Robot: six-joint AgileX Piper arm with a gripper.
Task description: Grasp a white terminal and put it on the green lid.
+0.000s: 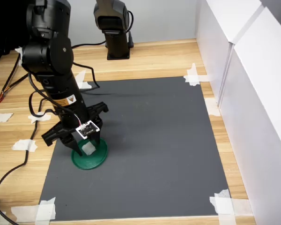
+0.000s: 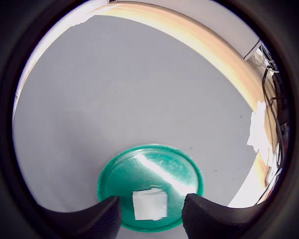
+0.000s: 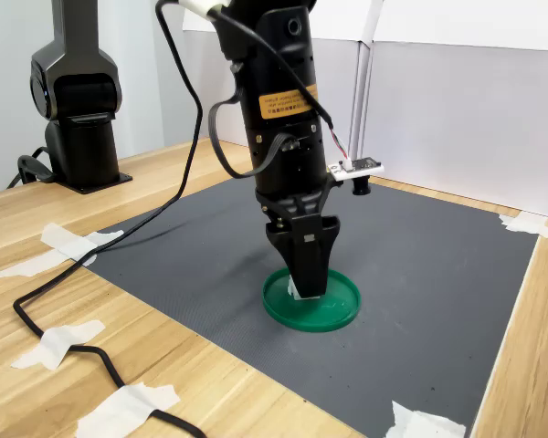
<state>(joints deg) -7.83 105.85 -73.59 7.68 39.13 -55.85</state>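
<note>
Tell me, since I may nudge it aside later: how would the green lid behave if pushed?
The lid looks flat and thin, so it would probably slide on the mat rather than tip. Its glossy sheen in the wrist view suggests stiff, light plastic. The terminal resting on it between the claw fingers might shift off.

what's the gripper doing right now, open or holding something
Gripper: open, holding nothing; its fingers stand apart on either side of the white terminal, which sits on the green lid.
</note>
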